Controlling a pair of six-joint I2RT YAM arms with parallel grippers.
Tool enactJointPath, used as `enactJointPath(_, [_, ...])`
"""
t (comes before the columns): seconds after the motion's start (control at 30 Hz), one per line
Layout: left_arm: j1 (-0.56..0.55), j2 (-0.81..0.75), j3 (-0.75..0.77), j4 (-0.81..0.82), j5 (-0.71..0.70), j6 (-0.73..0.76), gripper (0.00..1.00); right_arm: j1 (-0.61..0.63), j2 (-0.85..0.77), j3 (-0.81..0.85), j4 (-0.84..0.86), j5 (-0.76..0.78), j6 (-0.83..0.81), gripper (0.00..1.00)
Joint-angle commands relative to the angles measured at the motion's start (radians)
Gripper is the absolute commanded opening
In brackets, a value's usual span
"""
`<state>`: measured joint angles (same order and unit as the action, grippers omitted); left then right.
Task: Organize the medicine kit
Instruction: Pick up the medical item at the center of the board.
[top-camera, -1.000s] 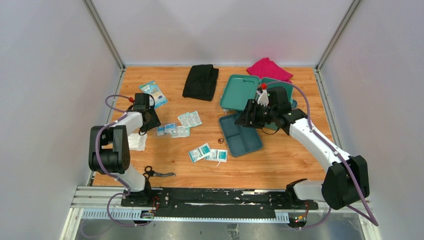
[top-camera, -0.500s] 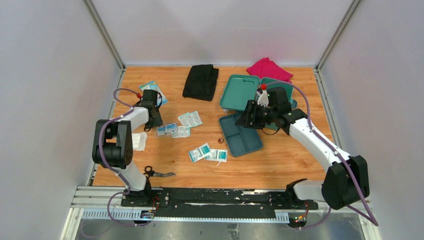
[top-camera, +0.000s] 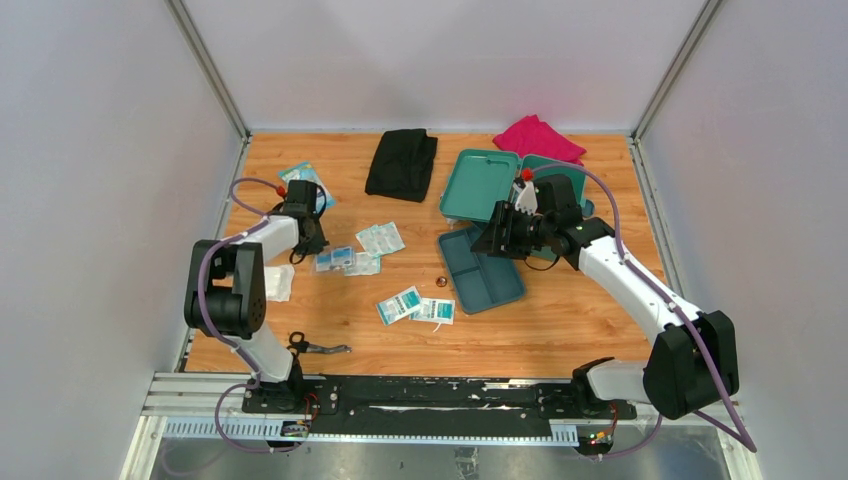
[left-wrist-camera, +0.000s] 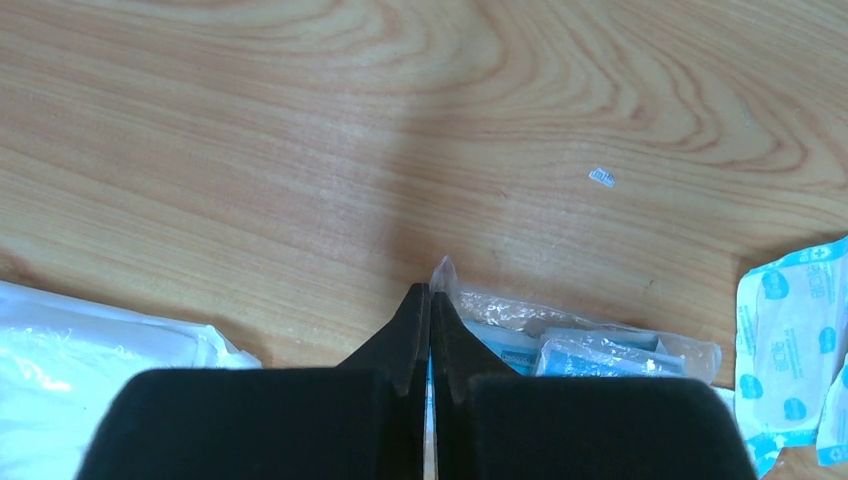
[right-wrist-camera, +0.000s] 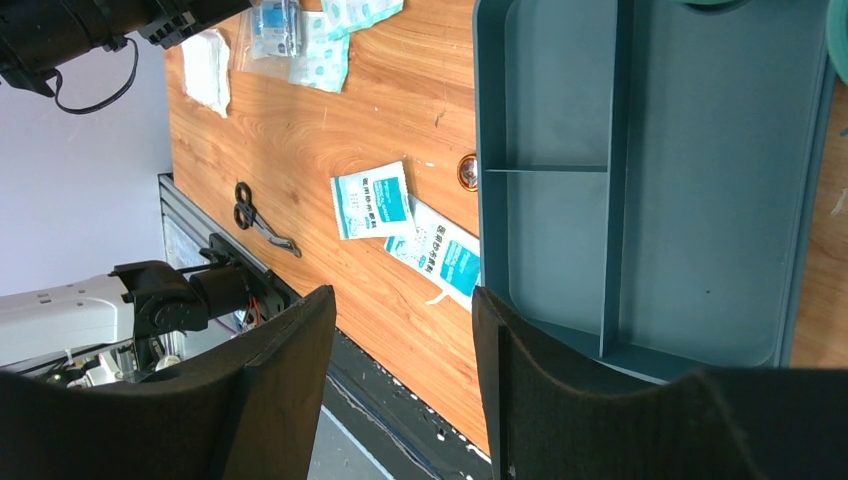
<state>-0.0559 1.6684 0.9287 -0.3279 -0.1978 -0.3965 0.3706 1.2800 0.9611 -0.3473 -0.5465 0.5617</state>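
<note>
Two bits of the medicine kit (top-camera: 478, 185) to keep track of: the teal box sits open toward the far right corner of the counter (top-camera: 570, 330). Its inner tray (top-camera: 482, 282) lies flat on the counter just in front of it, with nothing in it that I can see. The right gripper (top-camera: 495, 232) hasn't budged over the last second; it hangs over the tray with its jaws apart and nothing between them. The real change is on the other side. The left gripper (left-wrist-camera: 430, 300) has slid a little sideways, over the left side of the counter, and gone from half open to fully pinched. It looks like it's nipping the corner of the clear packet (left-wrist-camera: 585, 345). So I'd say the pick is basically made, and the next job is carrying that packet across to the tray. Thin plastic held by one corner could slip or droop, though.
</note>
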Motion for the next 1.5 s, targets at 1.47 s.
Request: enactJointPath(1.47, [-0.912,-0.455,0.599,-0.372,0.562,0.311,0.0,0.235,-0.468,-0.009,0.307,-0.336,-0.416,0.72])
